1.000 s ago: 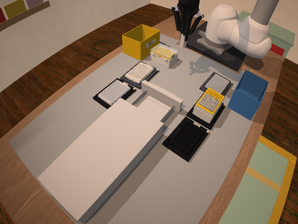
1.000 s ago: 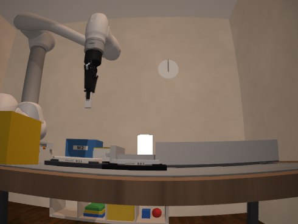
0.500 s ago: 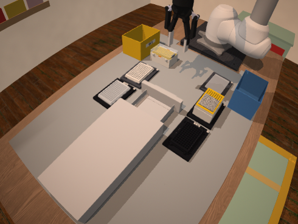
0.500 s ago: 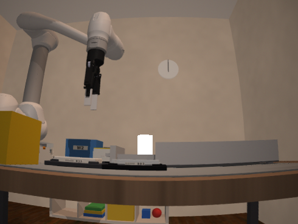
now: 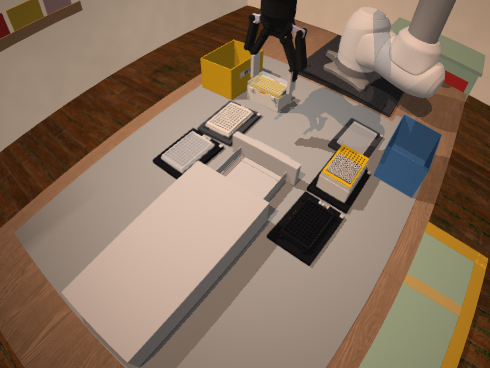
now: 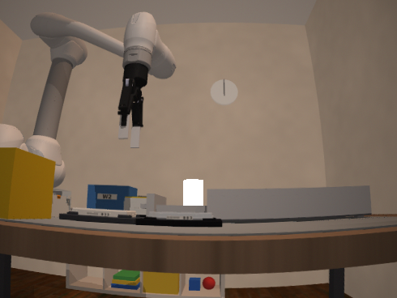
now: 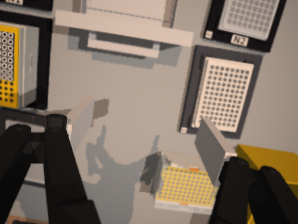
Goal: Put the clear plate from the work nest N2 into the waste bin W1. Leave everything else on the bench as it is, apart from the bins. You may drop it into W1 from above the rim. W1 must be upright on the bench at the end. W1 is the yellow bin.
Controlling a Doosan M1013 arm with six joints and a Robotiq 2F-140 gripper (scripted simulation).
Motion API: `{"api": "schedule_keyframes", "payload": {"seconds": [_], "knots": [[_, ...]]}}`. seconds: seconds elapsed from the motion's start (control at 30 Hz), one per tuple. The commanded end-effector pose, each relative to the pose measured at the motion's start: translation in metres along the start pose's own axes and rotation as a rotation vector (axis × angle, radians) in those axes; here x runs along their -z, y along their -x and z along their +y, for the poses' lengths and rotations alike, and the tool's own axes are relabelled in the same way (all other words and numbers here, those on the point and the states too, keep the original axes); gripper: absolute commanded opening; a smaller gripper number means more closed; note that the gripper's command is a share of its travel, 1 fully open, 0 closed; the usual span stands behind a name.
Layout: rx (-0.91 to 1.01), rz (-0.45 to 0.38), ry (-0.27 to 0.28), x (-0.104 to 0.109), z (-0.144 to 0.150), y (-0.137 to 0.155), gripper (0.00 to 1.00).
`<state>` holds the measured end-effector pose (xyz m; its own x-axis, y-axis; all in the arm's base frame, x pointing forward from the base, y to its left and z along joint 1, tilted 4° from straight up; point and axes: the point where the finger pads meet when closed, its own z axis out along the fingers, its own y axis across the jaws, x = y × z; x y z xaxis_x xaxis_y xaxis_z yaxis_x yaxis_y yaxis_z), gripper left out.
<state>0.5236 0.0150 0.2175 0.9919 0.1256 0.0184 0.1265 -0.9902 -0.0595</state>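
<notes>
The translucent clear well plate (image 5: pixel 187 150) lies flat in its black N2 nest, and the open-topped yellow waste bin (image 5: pixel 225 68) stands upright nearby, well apart.
</notes>
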Motion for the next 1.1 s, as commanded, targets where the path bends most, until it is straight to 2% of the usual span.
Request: {"api": "schedule_keyframes", "payload": {"seconds": [0.0, 1.07], "knots": [[0.0, 0.0, 0.0, -0.004, 0.008, -0.009, 0.7], [0.0, 0.0, 0.0, -0.037, 0.076, -0.092, 0.7]]}}
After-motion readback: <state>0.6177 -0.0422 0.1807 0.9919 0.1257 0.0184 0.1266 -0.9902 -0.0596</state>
